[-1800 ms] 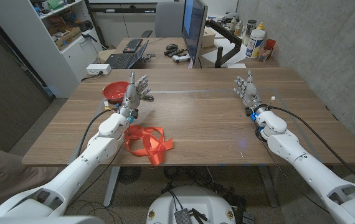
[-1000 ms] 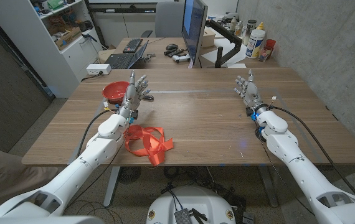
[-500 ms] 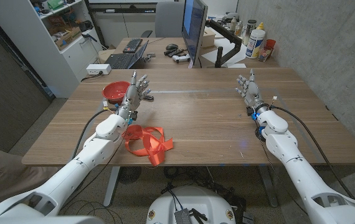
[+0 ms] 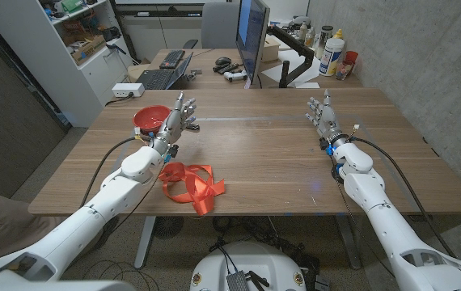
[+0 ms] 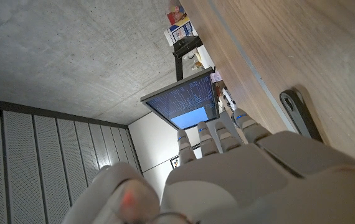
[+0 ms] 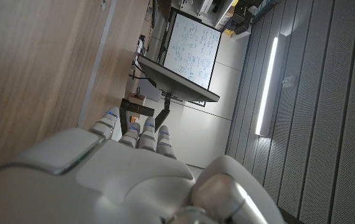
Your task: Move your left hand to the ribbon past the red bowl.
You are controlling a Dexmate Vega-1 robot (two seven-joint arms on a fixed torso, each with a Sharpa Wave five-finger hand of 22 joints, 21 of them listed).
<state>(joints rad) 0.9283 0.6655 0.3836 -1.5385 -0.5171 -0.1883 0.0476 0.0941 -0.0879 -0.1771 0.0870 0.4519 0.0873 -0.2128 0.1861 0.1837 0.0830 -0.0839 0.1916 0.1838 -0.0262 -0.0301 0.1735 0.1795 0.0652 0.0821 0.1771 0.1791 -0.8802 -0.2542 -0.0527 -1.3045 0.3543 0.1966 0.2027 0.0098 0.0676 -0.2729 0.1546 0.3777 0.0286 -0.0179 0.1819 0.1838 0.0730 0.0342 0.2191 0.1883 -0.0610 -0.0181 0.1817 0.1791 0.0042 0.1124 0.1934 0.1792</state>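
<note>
So starting on the left, the red bowl (image 4: 150, 119) is sitting near the far left edge of the wooden table (image 4: 263, 153), and your left hand (image 4: 176, 120) is hovering right beside it with fingers spread and holding nothing. The ribbon (image 4: 190, 185) is lying nearer you than that hand, loosely looped close to the table's front edge, just beside your left forearm. I'm guessing it's light, floppy and a bit slippery, so it's probably going to slide or bunch up rather than resist; going for the crossed middle of the loops looks safer than chasing a loose tail. Watch that front edge, since a nudge could be sending a tail over it. There's a small dark object (image 4: 191, 126) just beside your fingertips too. Moving right, the middle of the table is looking bare, lots of room. Your right hand (image 4: 320, 115) is waiting well apart, fingers apart, empty
</note>
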